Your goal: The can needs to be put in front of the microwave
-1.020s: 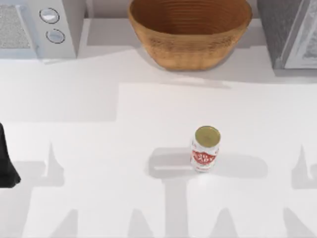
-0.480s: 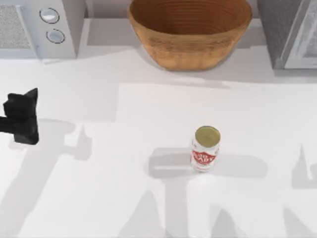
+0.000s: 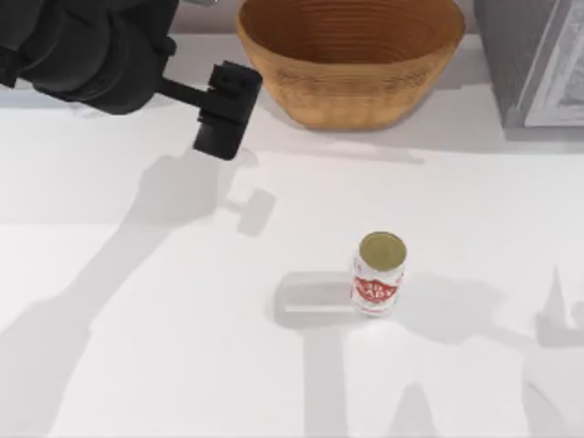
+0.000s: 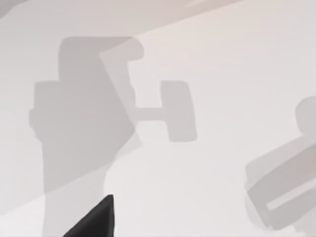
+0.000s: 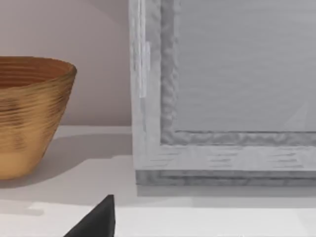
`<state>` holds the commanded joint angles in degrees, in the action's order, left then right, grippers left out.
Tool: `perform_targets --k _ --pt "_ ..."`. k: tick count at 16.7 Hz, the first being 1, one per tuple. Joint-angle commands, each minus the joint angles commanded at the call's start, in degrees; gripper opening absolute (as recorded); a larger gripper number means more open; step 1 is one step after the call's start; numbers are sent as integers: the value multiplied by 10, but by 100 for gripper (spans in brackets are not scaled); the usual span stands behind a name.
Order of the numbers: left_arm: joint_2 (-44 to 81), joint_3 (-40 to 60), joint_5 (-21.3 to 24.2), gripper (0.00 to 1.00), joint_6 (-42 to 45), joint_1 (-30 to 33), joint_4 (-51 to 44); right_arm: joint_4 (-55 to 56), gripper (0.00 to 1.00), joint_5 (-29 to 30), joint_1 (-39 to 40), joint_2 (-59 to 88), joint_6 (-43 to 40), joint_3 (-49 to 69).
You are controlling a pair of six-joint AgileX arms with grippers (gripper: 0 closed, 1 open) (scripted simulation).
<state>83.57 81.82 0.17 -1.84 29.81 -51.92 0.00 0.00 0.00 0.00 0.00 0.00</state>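
One small upright tin can with a white-and-red label and a dull gold lid [image 3: 378,274] stands alone in the open middle of the white surface [image 3: 137,365], a little toward its right, untouched and with free room on every side, which I judge leaves it easy to approach from any direction. Along the far edge sits a wide woven wicker basket [image 3: 351,59], and at the far right corner a darker grey speckled box [image 3: 525,55]; the can is well apart from both. The far left corner, where the can's destination should lie, is covered by the bulky black left arm [image 3: 87,46], so I cannot make out the microwave from here.

That arm reaches out over the far left of the surface, and its black left gripper [image 3: 222,114] hangs above bare surface just beside the basket's left flank. I cannot tell whether it is spread or pressed together; it carries nothing. The can lies well apart from it, nearer the front edge and further to the right, so the approach looks only begun. The right arm appears parked, its wrist camera looking at the grey box and the basket.
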Motion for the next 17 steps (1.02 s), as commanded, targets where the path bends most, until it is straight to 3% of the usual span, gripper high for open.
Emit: perform_targets --k 5,10,17 --pt "271 263 1 100 -5 97 -168 0 100 0 0 0 0 0" --pt "473 459 1 100 -9 169 -292 0 100 0 0 0 0 0" --pt "559 540 1 100 -11 199 -344 0 100 0 0 0 0 0"
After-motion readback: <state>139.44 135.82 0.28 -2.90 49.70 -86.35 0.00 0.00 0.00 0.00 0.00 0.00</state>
